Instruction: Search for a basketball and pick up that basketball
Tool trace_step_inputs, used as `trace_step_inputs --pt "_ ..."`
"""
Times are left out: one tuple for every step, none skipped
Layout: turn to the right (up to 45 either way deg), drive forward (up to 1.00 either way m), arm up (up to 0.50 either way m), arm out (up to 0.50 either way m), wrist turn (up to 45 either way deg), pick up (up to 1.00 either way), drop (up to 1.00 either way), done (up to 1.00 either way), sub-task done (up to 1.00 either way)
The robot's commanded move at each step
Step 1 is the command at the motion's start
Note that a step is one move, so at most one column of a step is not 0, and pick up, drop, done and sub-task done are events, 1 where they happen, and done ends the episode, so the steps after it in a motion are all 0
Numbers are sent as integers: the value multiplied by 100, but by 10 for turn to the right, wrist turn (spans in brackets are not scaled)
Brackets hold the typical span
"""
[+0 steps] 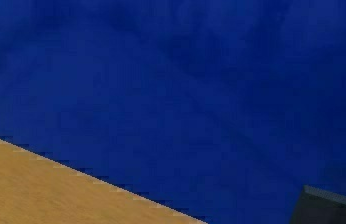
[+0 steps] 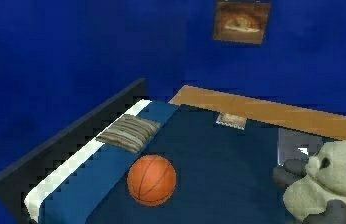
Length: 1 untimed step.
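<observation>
Basketball: lies on the bed's blue cover in the arm side view, low and just left of the middle.
Basketball, look: orange and round, with thin dark seam lines curving over its face.
Basketball, axis: a sphere, alike every way; which way the seams run is hard to read.
Floor: light wood in the forward view's lower left, meeting the wall along a slanting line.
Wall: deep blue, across most of the forward view.
Dark corner: a grey-blue edge at the forward view's lower right, possibly furniture; I cannot tell what.
Headboard: a dark board slanting along the bed's left end.
Bed: blue cover with a white sheet edge next to the headboard; on it lie the pillow, the basketball and the panda toy.
Pillow: striped brown and grey, near the headboard, just up and left of the basketball.
Small flat thing: pale, at the bed's far edge.
Wooden strip: light wood beyond the bed, along the blue wall.
Picture: brown-framed, high on the wall.
Panda toy: black and white, sitting at the bed's right, well apart from the basketball.
</observation>
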Motion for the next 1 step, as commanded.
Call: trace_step_inputs --pt "0 0 22 0 0 0 0 0 0"
